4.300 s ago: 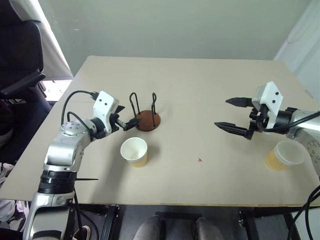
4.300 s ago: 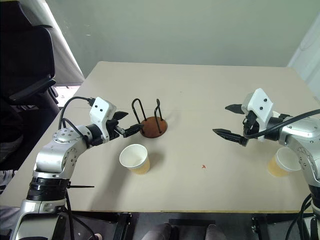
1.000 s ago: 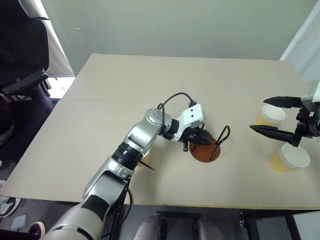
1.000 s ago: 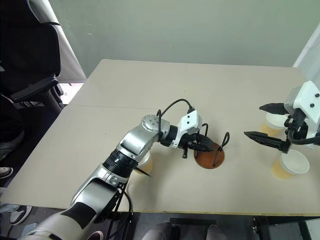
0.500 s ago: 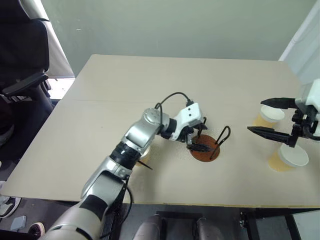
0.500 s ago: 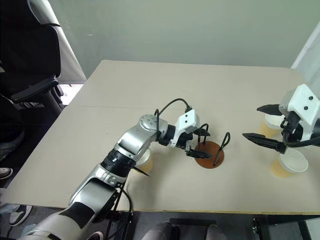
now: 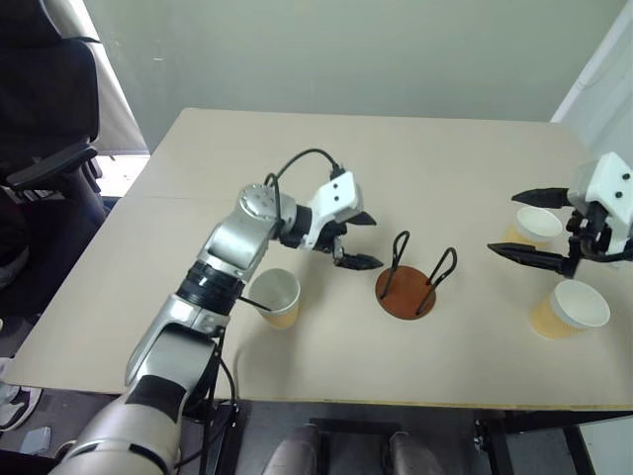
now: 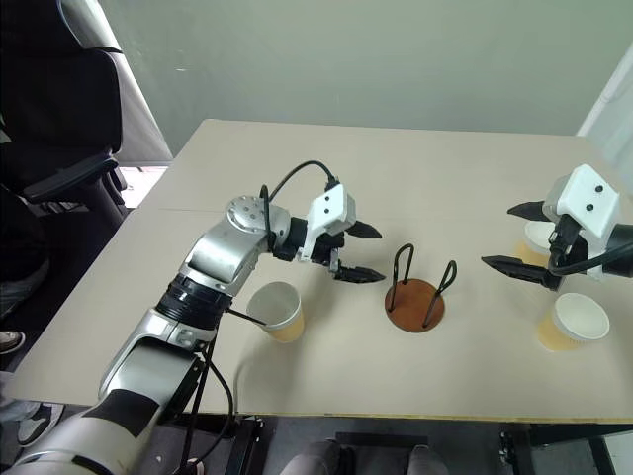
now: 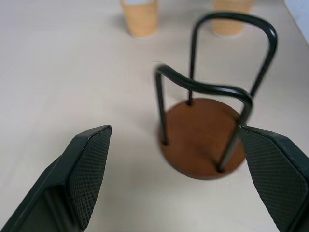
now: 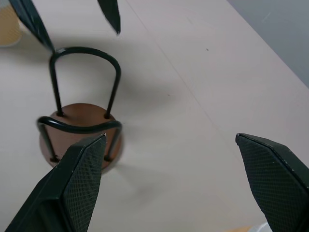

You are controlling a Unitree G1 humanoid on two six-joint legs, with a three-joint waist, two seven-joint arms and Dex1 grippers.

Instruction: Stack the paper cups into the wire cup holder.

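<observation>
The wire cup holder (image 7: 407,294), a reddish-brown disc with two black wire loops, stands upright and empty at the table's middle front. My left gripper (image 7: 376,242) hangs open just to its left, clear of the loops, its fingers (image 9: 89,164) framing the holder (image 9: 203,145). One paper cup (image 7: 277,297) stands upright under my left forearm. Two more paper cups (image 7: 539,226) (image 7: 574,309) stand at the right edge. My right gripper (image 7: 502,224) is open above the table beside those two cups, pointing toward the holder (image 10: 82,137).
The tan table (image 7: 326,158) has bare room across its back and left. A black chair (image 7: 45,109) stands off the left side. A cable loops over my left wrist (image 7: 297,163).
My left gripper has opened, let go of the holder's near loop and drawn back left and upward, uncovering the near cup. The holder stands further right than in the oldest frames. My right gripper edged inward.
</observation>
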